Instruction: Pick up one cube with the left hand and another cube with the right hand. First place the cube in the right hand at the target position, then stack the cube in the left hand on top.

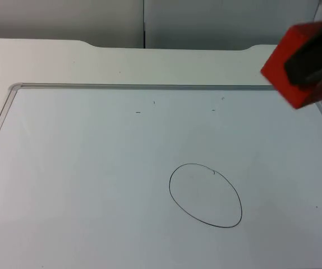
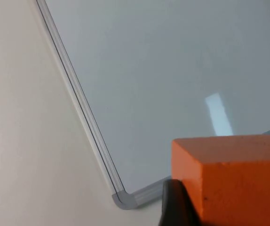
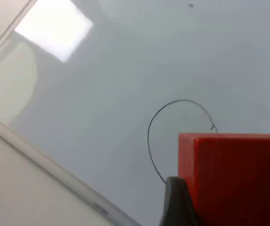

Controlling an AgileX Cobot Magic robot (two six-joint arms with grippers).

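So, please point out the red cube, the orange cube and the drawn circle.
red cube [image 1: 283, 59], top view, its left face.
orange cube [image 2: 241, 186], left wrist view, its front face.
drawn circle [image 1: 170, 193], top view, its left line.

The right gripper is dark grey to black, with flat, blunt-edged fingers and a matte finish that gives off only a faint sheen. At the left gripper, one fingertip is a rounded black nub with a smooth, slightly glossy surface. The right arm's fingertip has the same dark grey rounded form.
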